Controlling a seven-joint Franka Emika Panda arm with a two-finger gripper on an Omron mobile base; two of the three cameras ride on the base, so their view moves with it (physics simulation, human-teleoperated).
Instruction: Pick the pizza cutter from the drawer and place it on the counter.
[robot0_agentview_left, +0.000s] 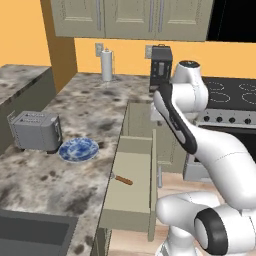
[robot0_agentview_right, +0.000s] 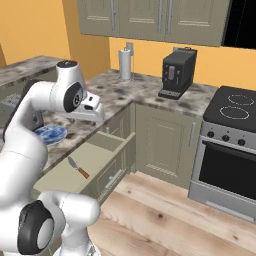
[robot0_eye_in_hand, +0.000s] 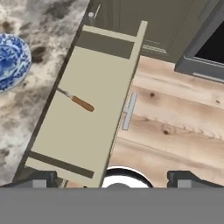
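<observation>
The pizza cutter lies flat on the bottom of the open drawer, close to the counter-side wall. Its orange-brown handle and thin grey metal end both show. The drawer stands pulled out from under the speckled marble counter. My gripper hangs well above the drawer and looks down on it. It is open, with the two dark fingertips far apart and nothing between them.
A blue plate sits on the counter beside the drawer, next to a toaster. Farther back stand a paper towel roll and a coffee machine. The stove is at the right and a sink at the near left.
</observation>
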